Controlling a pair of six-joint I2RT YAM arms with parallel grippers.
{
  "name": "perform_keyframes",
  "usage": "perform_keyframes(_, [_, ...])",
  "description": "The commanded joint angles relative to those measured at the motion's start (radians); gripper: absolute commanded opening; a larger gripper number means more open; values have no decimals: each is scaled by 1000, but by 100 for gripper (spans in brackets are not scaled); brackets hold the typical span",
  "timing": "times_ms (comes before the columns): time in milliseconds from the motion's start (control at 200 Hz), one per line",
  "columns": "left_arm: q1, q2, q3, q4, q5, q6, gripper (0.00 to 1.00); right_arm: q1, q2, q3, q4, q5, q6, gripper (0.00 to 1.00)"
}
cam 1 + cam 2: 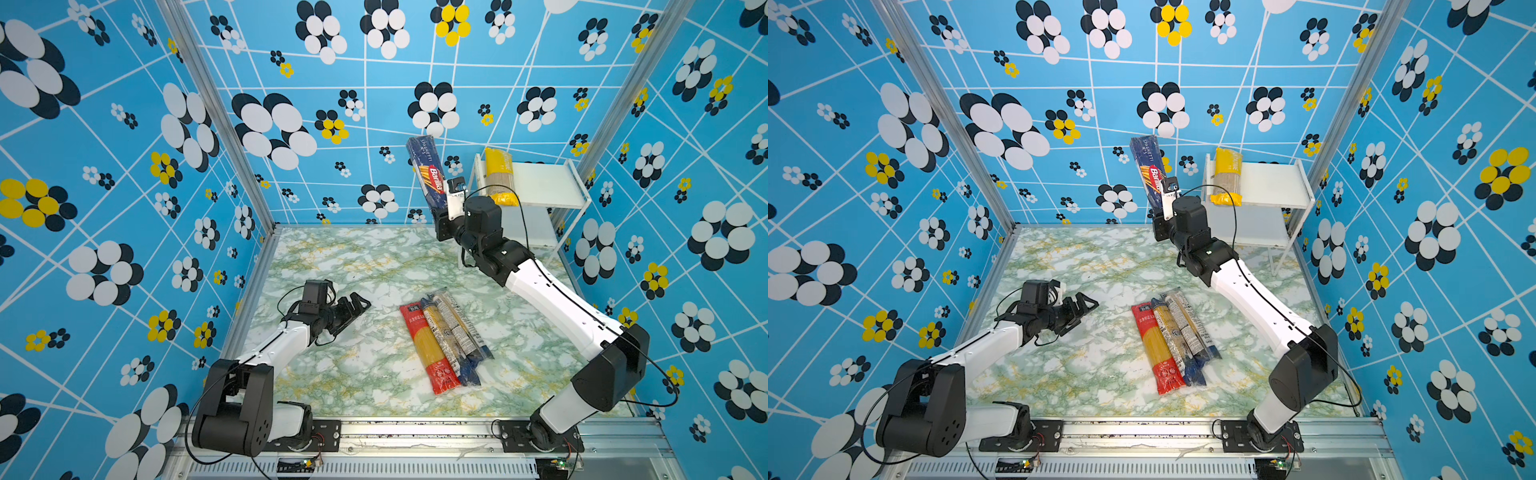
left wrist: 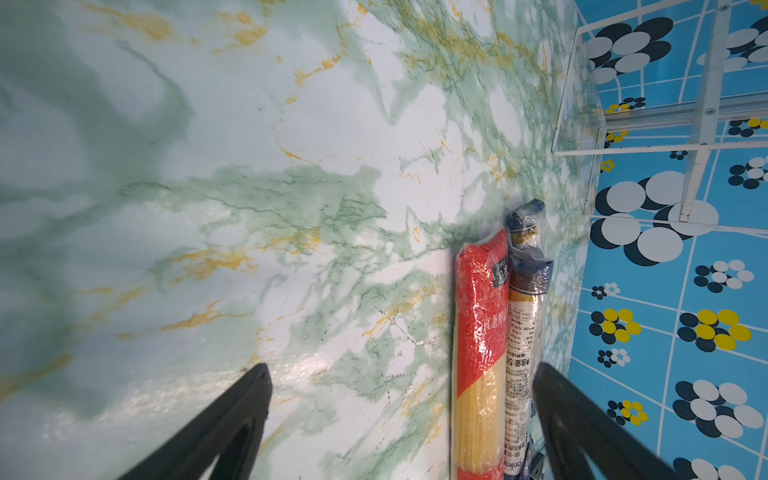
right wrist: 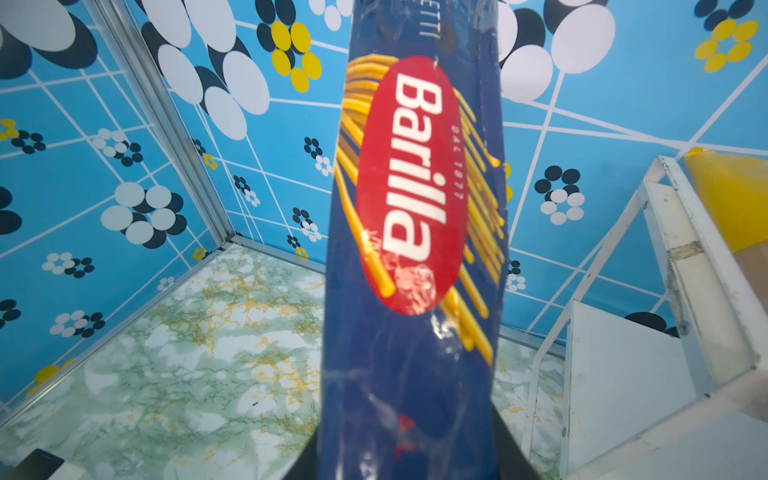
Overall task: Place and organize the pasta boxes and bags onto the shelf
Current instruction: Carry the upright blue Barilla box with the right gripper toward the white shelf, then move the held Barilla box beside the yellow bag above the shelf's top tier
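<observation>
Your right jaws are clamped on the lower end of the long dark blue Barilla spaghetti pack (image 1: pixel 426 174). It stands nearly upright, slightly tilted, clear of the green marbled table (image 1: pixel 353 257) and just beside the small white two-tier metal-framed shelf (image 1: pixel 548 189). The long yellow spaghetti bag (image 1: pixel 500 176) lies on the shelf's top board, along the edge nearest the blue pack. Well apart from the shelf, the long red spaghetti bag (image 1: pixel 428 351), a slimmer clear bag with dark-blue ends (image 1: pixel 446 338) and a second clear bag (image 1: pixel 463 326) lie side by side, touching, on the table. Your left jaws stand wide open and empty, farther from the shelf than those three bags.
</observation>
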Motion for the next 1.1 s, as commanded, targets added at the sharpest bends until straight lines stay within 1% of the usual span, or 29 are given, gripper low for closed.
perform_keyframes(0, [9,12,-4,19,23,16,99,-44,-10,62,252,-19,62,0])
perform_keyframes(125, [9,10,1,21,26,18,99,-79,-6,36,329,-40,95,0])
perform_keyframes(210, [9,10,3,20,26,17,99,-92,-5,7,405,-38,94,0])
perform_keyframes(405, [10,13,7,19,27,19,99,-108,16,7,490,-28,79,0])
perform_keyframes(420, [10,13,6,19,26,19,99,-109,16,-24,503,-25,78,0])
perform_keyframes(500, [11,13,5,18,26,18,99,-117,15,-61,571,-12,75,0])
perform_keyframes(710, [10,12,7,19,27,19,99,-135,-7,-128,642,-2,75,0])
perform_keyframes(875, [10,18,13,22,32,19,99,-145,-10,-171,703,15,25,0])
perform_keyframes(990, [10,20,12,21,32,20,99,-155,-10,-211,783,11,7,0])
perform_keyframes(1095, [10,18,13,21,31,16,99,-164,-15,-214,786,8,13,0])
